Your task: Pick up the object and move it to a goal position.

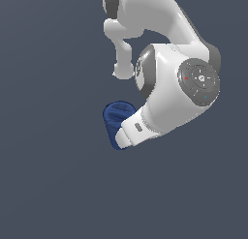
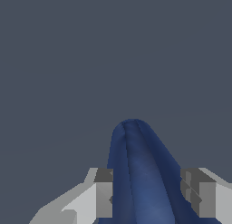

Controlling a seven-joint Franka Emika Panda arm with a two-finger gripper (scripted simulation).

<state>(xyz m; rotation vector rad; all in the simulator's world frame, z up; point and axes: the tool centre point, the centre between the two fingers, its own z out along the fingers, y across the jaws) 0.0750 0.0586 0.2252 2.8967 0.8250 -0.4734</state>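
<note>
The dark blue mug (image 1: 116, 118) lies tilted under the white arm, its open mouth showing in the exterior view; the arm's hand covers its lower right side. In the wrist view the mug (image 2: 140, 173) fills the space between the two grey fingers (image 2: 104, 191), which press against both of its sides. My gripper (image 2: 149, 193) is shut on the mug. In the exterior view the fingers are hidden behind the hand. No goal marker shows in either view.
The white arm (image 1: 169, 88) takes up the upper right of the exterior view. A plain dark grey surface (image 1: 48, 175) spreads all around.
</note>
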